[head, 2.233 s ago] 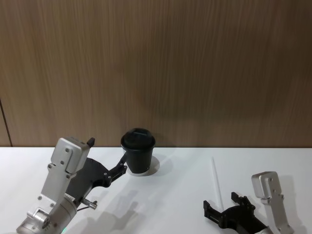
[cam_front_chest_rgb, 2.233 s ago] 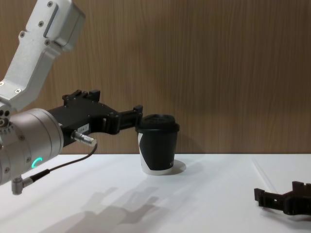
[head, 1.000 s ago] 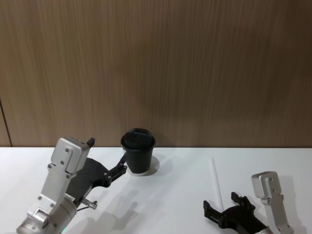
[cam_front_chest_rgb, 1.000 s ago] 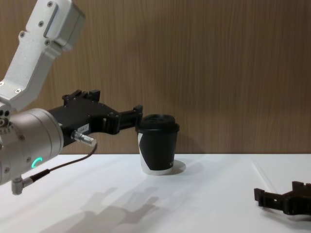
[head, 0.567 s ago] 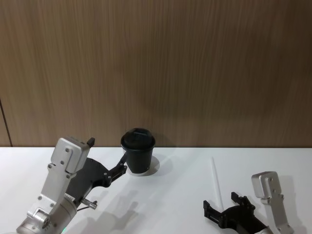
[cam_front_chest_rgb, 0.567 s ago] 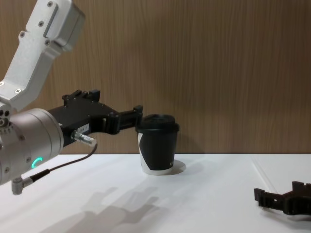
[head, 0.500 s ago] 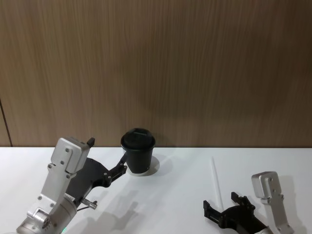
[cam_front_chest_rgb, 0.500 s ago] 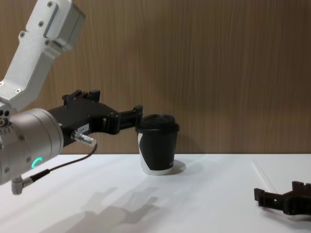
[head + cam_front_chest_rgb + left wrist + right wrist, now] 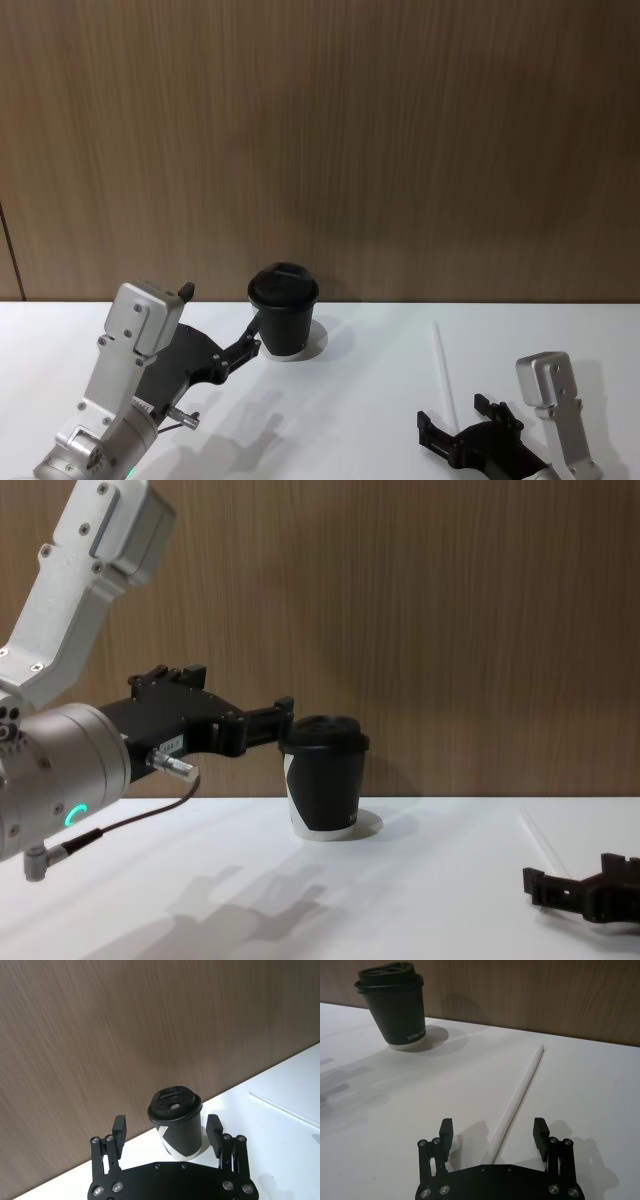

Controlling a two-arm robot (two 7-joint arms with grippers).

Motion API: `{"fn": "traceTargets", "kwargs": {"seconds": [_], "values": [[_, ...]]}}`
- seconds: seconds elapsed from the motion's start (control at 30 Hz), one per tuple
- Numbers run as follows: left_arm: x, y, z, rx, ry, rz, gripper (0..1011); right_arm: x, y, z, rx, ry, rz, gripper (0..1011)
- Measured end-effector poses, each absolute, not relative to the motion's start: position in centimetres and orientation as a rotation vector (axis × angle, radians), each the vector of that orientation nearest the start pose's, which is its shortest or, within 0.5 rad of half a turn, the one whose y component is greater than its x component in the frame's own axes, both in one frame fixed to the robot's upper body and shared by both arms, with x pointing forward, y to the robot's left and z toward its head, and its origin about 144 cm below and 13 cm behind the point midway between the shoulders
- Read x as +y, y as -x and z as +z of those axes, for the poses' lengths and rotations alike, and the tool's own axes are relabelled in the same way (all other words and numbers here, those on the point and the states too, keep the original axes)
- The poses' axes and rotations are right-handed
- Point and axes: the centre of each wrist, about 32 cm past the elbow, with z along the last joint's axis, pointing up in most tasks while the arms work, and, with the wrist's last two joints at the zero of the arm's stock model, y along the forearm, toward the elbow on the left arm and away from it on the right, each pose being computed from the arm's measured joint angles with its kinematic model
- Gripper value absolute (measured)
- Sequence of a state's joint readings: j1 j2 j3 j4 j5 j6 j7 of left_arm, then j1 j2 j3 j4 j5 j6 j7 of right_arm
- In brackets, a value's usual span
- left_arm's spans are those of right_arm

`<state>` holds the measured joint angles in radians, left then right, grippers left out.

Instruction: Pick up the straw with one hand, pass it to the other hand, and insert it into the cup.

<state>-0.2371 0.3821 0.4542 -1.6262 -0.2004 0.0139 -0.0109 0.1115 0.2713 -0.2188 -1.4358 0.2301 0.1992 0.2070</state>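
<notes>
Lying lower right, head view: straw [image 9: 441, 372], long axis running straight away from right gripper [image 9: 451, 412], whose spread fingers [image 9: 446, 1132] straddle its near end; left gripper [image 9: 166, 1129], likewise spread, lower left, farther off.

L gripper [image 9: 166, 1127] held raised just left of cup [image 9: 283, 310], jaws spread; R gripper [image 9: 493, 1125] held low, well right of it, jaws spread.

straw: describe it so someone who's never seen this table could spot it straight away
On the white table, look to the robot's right side, away from the black paper cup by the wood wall. The straw lies flat there, its near end between the open fingers of the right gripper. It is the only thin, straight, whitish tube; the cup and gripper are black and bulky.
</notes>
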Motion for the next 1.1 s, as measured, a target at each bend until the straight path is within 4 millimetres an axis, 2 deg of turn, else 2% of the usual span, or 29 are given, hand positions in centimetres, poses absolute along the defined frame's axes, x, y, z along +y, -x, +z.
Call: {"fn": "traceTargets", "kwargs": {"seconds": [1.1], "values": [[19.84,-49.2,120.45,-0.268,-0.061,1.124,1002,-25.16,-48.39,112.73,0.171,0.252,-1.187,1001]]}}
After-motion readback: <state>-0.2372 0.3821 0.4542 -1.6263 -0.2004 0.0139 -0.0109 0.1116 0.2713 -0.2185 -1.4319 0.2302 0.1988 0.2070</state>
